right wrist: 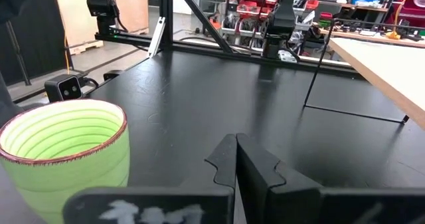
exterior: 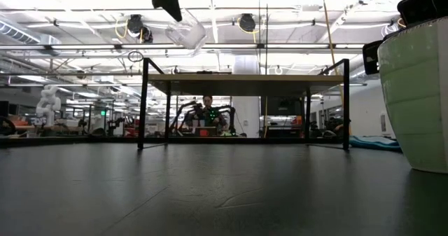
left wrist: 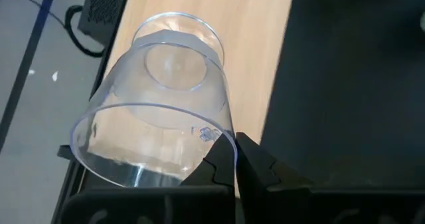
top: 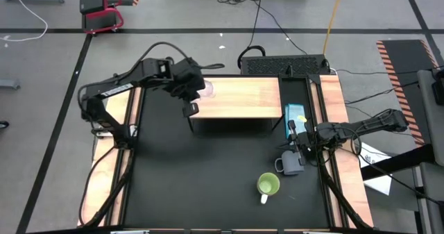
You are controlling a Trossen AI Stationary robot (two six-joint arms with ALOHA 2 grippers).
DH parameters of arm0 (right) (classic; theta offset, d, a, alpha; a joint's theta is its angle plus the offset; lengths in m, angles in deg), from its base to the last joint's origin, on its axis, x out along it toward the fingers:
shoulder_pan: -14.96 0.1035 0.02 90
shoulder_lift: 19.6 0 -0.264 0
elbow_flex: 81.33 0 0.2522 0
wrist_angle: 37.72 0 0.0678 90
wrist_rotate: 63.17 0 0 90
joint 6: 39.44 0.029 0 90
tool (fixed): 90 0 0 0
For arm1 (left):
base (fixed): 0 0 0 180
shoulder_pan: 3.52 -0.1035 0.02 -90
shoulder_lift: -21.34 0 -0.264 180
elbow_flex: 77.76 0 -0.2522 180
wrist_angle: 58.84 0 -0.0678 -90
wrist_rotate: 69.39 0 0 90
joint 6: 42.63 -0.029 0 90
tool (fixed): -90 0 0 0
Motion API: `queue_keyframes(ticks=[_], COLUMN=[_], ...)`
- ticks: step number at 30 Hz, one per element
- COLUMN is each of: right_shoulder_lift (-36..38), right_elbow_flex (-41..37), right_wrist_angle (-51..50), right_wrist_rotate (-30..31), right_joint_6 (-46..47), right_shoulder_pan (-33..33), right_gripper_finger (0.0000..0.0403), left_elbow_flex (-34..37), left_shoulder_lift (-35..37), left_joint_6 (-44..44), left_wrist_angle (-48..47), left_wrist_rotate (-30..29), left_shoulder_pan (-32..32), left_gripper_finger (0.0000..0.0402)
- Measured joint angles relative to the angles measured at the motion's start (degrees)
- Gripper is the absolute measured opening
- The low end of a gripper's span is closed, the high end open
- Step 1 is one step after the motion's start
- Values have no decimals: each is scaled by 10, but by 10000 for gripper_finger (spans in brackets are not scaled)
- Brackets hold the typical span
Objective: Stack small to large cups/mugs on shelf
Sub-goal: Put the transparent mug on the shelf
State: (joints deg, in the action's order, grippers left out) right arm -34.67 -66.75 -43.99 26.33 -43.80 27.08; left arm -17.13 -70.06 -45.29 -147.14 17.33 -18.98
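The left gripper (top: 194, 95) hangs above the left end of the shelf (top: 239, 98), its fingers (left wrist: 226, 164) closed on the rim of the clear glass cup (left wrist: 159, 104). The cup is clear of the board and tilted: in the left wrist view its open mouth lies nearest the gripper and its base points away, out over the light wood, so its long axis runs forward from the fingers and slants downward. In the low view the glass (exterior: 185, 33) shows high above the shelf top (exterior: 245, 84), leaning, with nothing between it and the board beneath.

The shelf stands at the far middle of the black table (top: 208, 171), its black legs at the corners. Its top is bare wood apart from the cup held over its left end.

The right gripper (top: 300, 145) waits low near the table's right side, its fingers (right wrist: 229, 161) drawn together with nothing held. Just beside it lies the grey-blue mug (top: 290, 162), and a little nearer the front edge stands the lime-green mug (top: 268, 185), upright, mouth up, its white handle pointing toward the front. Both mugs are well apart from the shelf. A blue box (top: 295, 114) lies just off the shelf's right end.
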Motion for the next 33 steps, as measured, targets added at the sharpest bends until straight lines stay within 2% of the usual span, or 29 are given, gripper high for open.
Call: queue_keyframes(ticks=[15, 28, 33], right_shoulder_lift=[-3, -26, -26], right_elbow_flex=[0, 0, 0], right_wrist_angle=[-9, -9, -4], right_wrist_rotate=[0, 0, 0], right_joint_6=[0, -7, -9], right_shoulder_pan=[0, 0, 0], right_gripper_finger=[0, 0, 0], left_elbow_flex=[-128, -132, -132], left_shoulder_lift=[-128, -132, -132], left_joint_6=[30, 63, 62], left_wrist_angle=[-153, -155, -155], left_wrist_rotate=[9, 63, 49], left_shoulder_pan=[-25, -32, -32], left_gripper_finger=[1, 1, 1])
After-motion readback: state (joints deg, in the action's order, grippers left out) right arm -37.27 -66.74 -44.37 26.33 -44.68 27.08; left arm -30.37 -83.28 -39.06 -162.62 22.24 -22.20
